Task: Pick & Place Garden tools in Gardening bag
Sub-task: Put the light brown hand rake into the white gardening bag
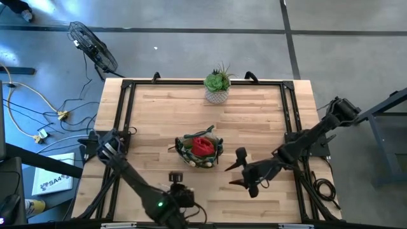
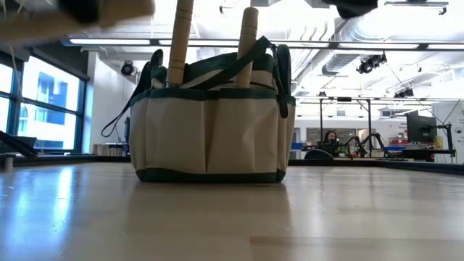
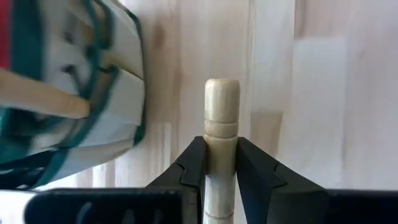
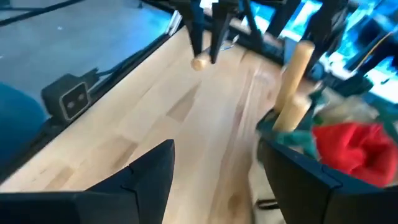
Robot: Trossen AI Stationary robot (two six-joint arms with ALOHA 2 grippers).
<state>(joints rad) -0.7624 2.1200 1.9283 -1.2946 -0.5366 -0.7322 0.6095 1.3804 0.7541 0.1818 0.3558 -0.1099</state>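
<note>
The left tool (image 3: 221, 171) is closed on a pale wooden handle (image 3: 221, 124), gripping below its rounded end so the trowel can be carried to the bag (image 1: 200, 151), which sits mid-table (image 1: 254, 121) just beyond it. The bag is tan with green trim; two wooden handles and a red item (image 1: 203, 145) already protrude. The right tool (image 1: 240, 166) waits open and empty beside the bag.

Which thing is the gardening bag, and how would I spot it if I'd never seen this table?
Look at the wooden table; the gardening bag sits near its middle. It is round, soft and tan with dark green trim, and a red item and wooden handles poke out. The succulent at the far edge sits in a hard white pot.
</note>
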